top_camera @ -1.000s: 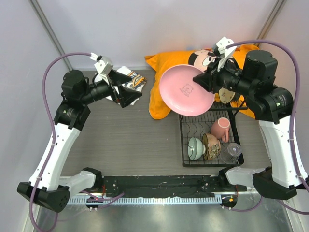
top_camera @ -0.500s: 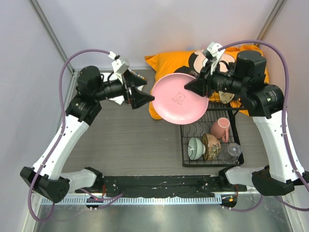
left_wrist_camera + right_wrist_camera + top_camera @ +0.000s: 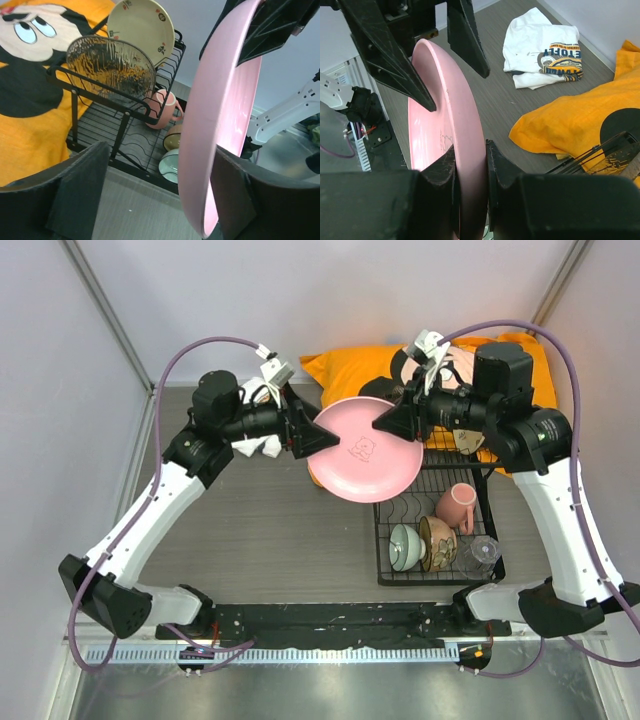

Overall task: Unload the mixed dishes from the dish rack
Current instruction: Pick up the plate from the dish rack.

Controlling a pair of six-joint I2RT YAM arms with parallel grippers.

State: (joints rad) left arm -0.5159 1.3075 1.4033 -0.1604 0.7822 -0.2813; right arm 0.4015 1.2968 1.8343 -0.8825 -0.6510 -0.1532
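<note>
My right gripper (image 3: pixel 388 423) is shut on the right rim of the pink plate (image 3: pixel 365 450) and holds it on edge in the air, left of the dish rack (image 3: pixel 382 540). The right wrist view shows both pads pressed on the plate (image 3: pixel 455 135). My left gripper (image 3: pixel 318 437) is open with its jaws astride the plate's left rim (image 3: pixel 220 115); the rim lies close to one finger (image 3: pixel 235 195). In the rack stand a pink mug (image 3: pixel 455 506), a pale green bowl (image 3: pixel 405 546), a brown patterned bowl (image 3: pixel 438 542), a clear glass (image 3: pixel 481 553) and a tan speckled plate (image 3: pixel 141 31).
An orange cloth with a cartoon mouse (image 3: pixel 330 370) lies at the back, partly under the rack. A white printed T-shirt (image 3: pixel 540 47) lies on the grey table behind the left arm. Walls stand close on the left, back and right.
My right arm has carried the pink plate leftward and lower. My left arm has swung right, and its open jaws have come around the plate's left rim.
</note>
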